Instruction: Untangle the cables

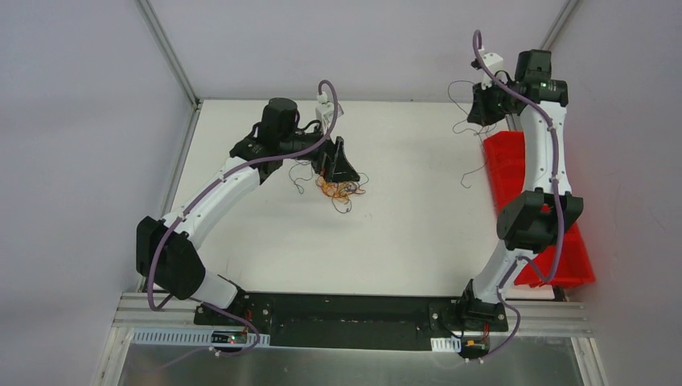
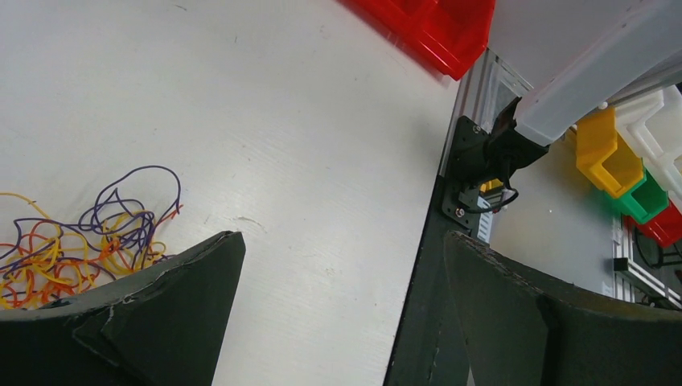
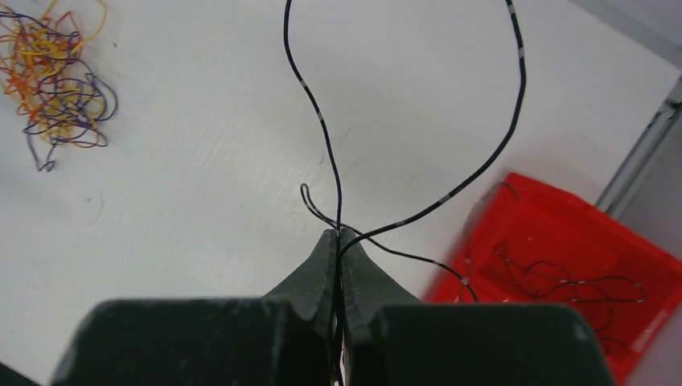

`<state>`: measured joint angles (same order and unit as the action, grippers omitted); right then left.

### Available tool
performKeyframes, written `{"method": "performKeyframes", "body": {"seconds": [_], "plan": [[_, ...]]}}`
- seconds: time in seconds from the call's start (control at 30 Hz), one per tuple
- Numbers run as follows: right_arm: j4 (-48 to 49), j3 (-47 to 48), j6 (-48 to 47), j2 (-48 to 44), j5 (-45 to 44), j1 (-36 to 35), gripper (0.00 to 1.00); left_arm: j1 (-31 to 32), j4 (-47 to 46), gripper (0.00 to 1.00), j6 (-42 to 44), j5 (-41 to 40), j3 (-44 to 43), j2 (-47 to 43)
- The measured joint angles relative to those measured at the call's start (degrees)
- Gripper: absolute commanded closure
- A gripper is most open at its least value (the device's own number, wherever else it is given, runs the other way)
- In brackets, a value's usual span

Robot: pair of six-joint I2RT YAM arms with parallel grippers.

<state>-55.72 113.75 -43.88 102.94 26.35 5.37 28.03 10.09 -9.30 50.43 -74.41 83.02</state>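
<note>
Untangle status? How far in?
Done: a few dark strands lie in the red bin. In hand: right gripper shut on a dark cable near the bin. Remaining: orange-yellow-purple tangle on the table, with the open left gripper over it, holding nothing.

The bin [image 1: 504, 170] sits at the right edge of the desk [image 1: 402, 229], loose strands [image 3: 555, 277] inside it; the tangle of cables [image 1: 339, 190] lies well left of the bin.

The table [image 1: 418, 233] is white and flat. A small ball of cables [image 1: 339, 190] lies on it near the middle, a bit to the left. The cables are orange, yellow, red and purple, all mixed up. A red bin [image 1: 503, 165] sits along the right edge.
</note>
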Motion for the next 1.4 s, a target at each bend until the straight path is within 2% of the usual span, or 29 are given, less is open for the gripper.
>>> {"method": "performKeyframes", "body": {"seconds": [0.2,0.33,0.53,0.73,1.03,1.2,1.27,1.4], "plan": [[-1.16,11.41,-11.41,9.42,0.94,4.55,1.00,0.00,0.17,0.00,1.27,0.13,-1.03,1.62],[-0.37,11.69,-20.31,12.02,-1.70,6.75,1.00,0.00,0.28,0.00,1.77,0.48,-1.03,1.64],[6.01,9.25,-29.77,13.75,-5.14,9.14,1.00,-0.02,0.39,0.00,2.67,0.52,-0.48,1.66],[10.45,14.45,-32.41,19.12,-4.83,10.29,1.00,-0.02,0.57,0.00,2.78,0.55,0.13,1.81],[22.53,17.64,-33.07,24.35,-4.04,10.36,1.00,-0.81,0.61,0.00,2.78,0.70,0.13,3.63],[24.90,18.08,-33.05,25.51,-3.15,10.51,1.00,-2.03,0.66,0.00,2.78,1.55,0.13,5.44],[25.55,16.13,-33.92,24.76,-2.82,10.64,1.00,-2.34,0.74,0.00,2.75,1.60,0.13,5.97],[24.41,5.25,-37.68,20.28,-2.47,11.23,1.00,-3.02,0.87,0.00,2.73,1.97,0.13,6.19]]}}
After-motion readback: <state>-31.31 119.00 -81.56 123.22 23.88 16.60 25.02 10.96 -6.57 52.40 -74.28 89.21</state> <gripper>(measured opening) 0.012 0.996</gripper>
